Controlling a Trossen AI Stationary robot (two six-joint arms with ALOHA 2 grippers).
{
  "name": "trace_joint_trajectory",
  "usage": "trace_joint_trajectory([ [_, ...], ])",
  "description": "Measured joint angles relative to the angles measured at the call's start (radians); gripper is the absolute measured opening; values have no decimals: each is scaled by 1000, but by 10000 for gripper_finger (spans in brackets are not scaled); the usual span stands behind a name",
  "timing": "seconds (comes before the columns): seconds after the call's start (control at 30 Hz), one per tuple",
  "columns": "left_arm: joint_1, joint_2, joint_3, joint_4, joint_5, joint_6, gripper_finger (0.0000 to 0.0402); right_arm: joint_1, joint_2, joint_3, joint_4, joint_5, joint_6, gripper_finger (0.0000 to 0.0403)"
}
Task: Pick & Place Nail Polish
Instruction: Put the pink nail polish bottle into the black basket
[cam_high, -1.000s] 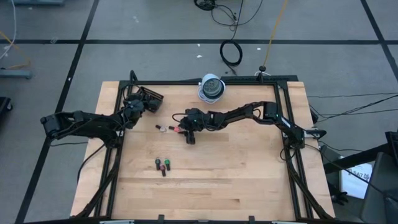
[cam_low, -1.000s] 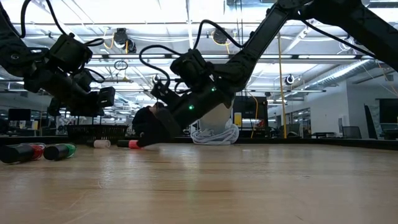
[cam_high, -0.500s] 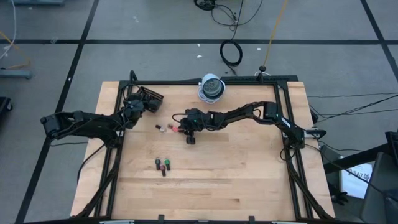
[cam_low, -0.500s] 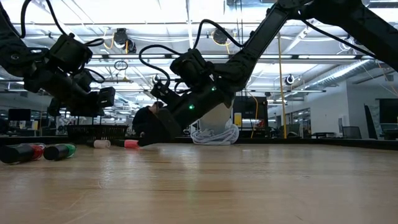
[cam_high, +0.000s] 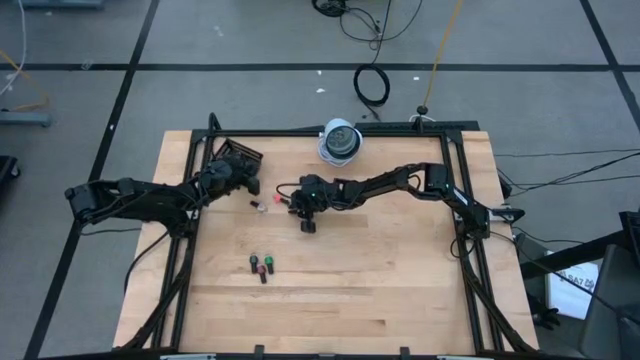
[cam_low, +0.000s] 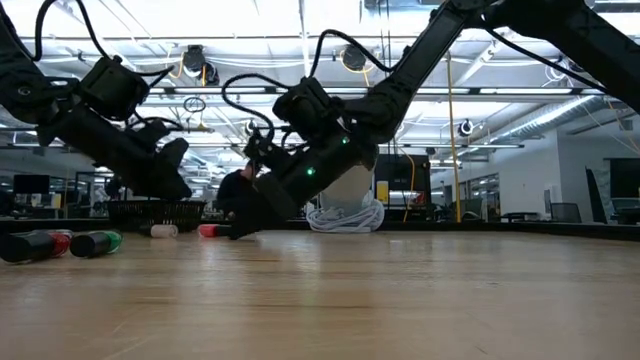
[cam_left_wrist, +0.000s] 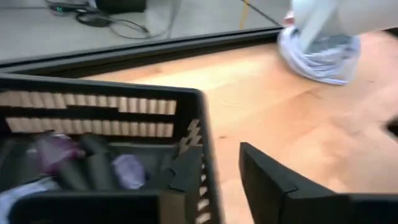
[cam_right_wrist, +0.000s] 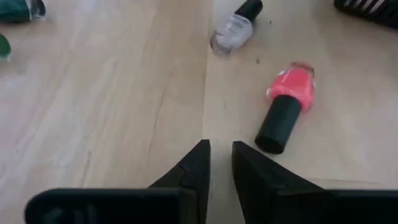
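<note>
A red nail polish bottle (cam_right_wrist: 289, 93) with a black cap lies on its side on the wooden table (cam_high: 380, 270). A clear bottle (cam_right_wrist: 235, 28) lies just beyond it. My right gripper (cam_right_wrist: 221, 146) is slightly open beside the red bottle's cap, with nothing between its fingers. In the high view it is mid-table (cam_high: 291, 204). Three more bottles, one dark, one red (cam_low: 40, 244) and one green (cam_low: 95, 242), lie nearer the front. My left gripper (cam_high: 243, 183) hovers at the black slotted tray (cam_left_wrist: 106, 93) at the far left. Several bottles (cam_left_wrist: 127, 171) lie in that tray.
A white bundled object (cam_high: 341, 141) sits at the table's far edge, right of the tray. A black frame (cam_high: 455, 200) runs round the table top. The near half of the table right of the three front bottles is bare wood.
My left gripper has swung at the wrist toward the table's right and tipped downward, staying beside the tray. My right arm has kept its place by the red bottle.
</note>
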Motion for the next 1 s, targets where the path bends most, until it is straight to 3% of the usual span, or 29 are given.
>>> trace_joint_trajectory([
  [0.27, -117, 0, 48, 20, 121, 95, 236, 2, -132, -2, -215, -4, -25, 95],
  [0.4, -207, 0, 104, -33, 125, 146, 273, 2, -250, -21, -371, -5, -37, 104],
  [0.57, -324, 30, 188, -203, 50, 334, 276, 4, -411, -156, -393, -26, -41, 104],
  [0.7, -370, 79, 266, -263, 56, 483, 264, 5, -551, -285, -371, -88, -59, 103],
  [1.0, -335, 315, 554, -691, 106, 575, 242, 12, -808, -634, -102, -83, -6, 102],
])
